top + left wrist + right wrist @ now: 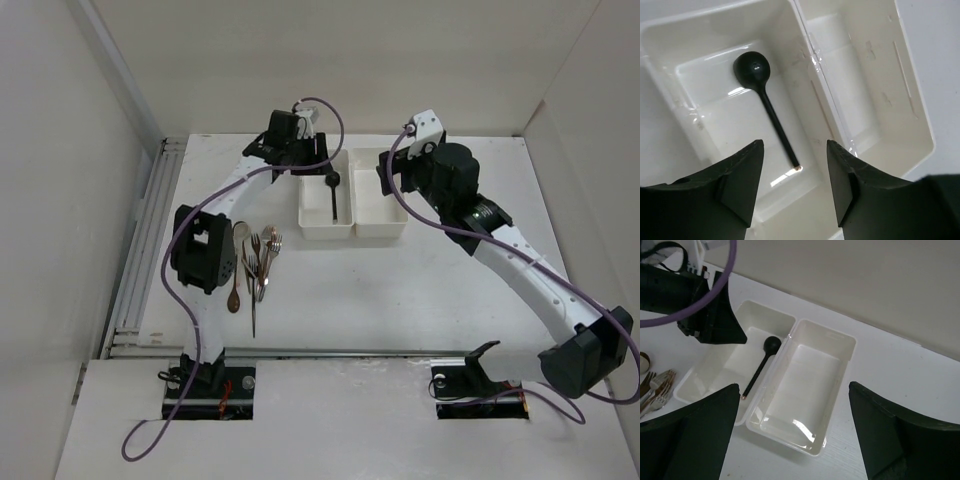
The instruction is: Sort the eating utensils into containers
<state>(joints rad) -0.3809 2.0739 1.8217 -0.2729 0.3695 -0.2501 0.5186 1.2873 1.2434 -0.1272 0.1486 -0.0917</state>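
Two joined white bins stand at the back middle: the left bin (pixel 312 222) and the right bin (pixel 380 228). A black spoon (pixel 332 192) lies in the left bin, also shown in the left wrist view (pixel 765 100) and the right wrist view (pixel 760 366). My left gripper (pixel 795 152) is open and empty, just above the left bin (pixel 700 130) near the spoon's head. My right gripper (pixel 795 400) is open wide and empty, above the right bin (pixel 805 385), which holds nothing. A pile of forks and spoons (pixel 256 265) lies on the table left of the bins.
The pile includes a copper-brown spoon (pixel 235 290) and silver forks (pixel 268 245), partly seen in the right wrist view (pixel 655 390). White walls enclose the table (pixel 400 300) on the back and sides. A rail runs along the left edge (pixel 140 250).
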